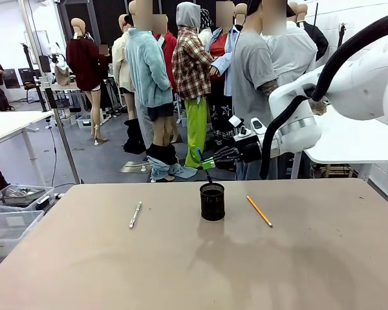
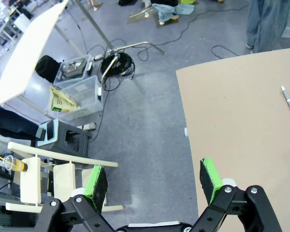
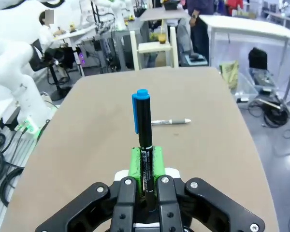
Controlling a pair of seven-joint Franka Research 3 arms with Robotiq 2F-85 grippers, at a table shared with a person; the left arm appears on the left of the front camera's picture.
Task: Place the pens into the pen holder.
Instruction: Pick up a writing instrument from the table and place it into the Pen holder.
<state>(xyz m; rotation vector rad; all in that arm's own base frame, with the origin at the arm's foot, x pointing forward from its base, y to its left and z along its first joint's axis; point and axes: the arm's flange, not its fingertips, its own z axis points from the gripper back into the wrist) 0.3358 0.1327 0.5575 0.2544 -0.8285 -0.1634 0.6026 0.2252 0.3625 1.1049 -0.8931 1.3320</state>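
Right now you're seeing the right gripper [image 1: 210,161] clamping a dark pen with a blue cap [image 3: 143,126], hanging just above the black wire-mesh cylindrical pen holder [image 1: 212,201]. That holder is standing mid-desk [image 1: 84,271], toward the far edge. Your left gripper [image 2: 153,182] is hanging over a desk edge, jaws spread wide and holding nothing. The silver-white pen [image 1: 135,214] is lying left of the holder and the orange-yellow pencil [image 1: 259,210] right of it, both apart from it.
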